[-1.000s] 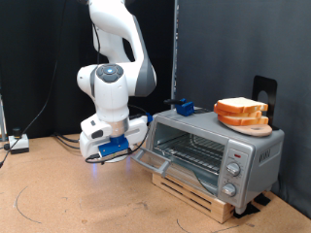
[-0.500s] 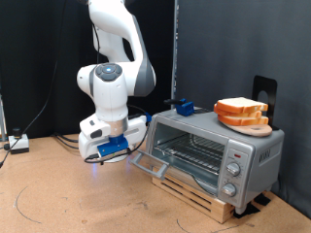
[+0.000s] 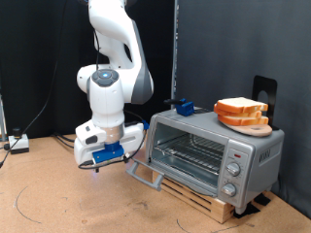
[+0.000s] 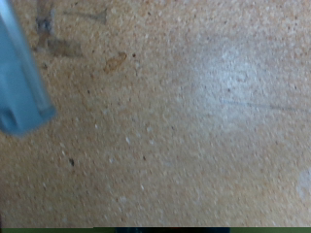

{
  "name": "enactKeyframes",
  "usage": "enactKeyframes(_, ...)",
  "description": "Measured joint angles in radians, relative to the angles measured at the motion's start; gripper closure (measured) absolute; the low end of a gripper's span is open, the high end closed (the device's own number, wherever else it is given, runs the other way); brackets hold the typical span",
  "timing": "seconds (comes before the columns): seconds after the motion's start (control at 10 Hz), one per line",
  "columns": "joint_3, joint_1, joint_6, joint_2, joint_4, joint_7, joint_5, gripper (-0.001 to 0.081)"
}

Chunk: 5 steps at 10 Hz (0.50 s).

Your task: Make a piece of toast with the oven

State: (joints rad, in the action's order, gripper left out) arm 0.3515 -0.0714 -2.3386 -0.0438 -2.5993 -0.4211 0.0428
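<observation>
The silver-grey oven (image 3: pixel 219 150) stands on a wooden pallet at the exterior view's right, its glass door (image 3: pixel 154 170) dropped open and the wire rack showing inside. Slices of toast (image 3: pixel 239 110) lie stacked on a round wooden board on the oven's roof. My gripper (image 3: pixel 103 155), with blue parts at its tip, hangs low over the table just to the left of the door's handle (image 3: pixel 143 176), pressing the door down. Nothing shows between its fingers. The wrist view shows only blurred brown tabletop (image 4: pixel 175 116) and a blue-grey edge (image 4: pixel 21 78) at one side.
A small blue object (image 3: pixel 183 106) sits on the oven's roof beside the toast. A black stand (image 3: pixel 262 95) rises behind the oven. Cables and a white box (image 3: pixel 17 143) lie on the table at the far left. A dark curtain hangs behind.
The arm swung left and down. The oven door dropped lower, so its handle now sits nearer the table.
</observation>
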Motion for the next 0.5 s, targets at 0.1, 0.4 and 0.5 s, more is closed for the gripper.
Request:
enactKeyframes(0.1,-0.003,-0.004,-0.014,0.015,0.01,0.015,0.027,-0.0003)
enactKeyframes(0.4,-0.005,-0.001,-0.017,0.059,0.034,0.045,0.065,-0.0002)
enactKeyframes(0.5,-0.005,-0.001,-0.017,0.074,0.041,0.046,0.066,-0.0002)
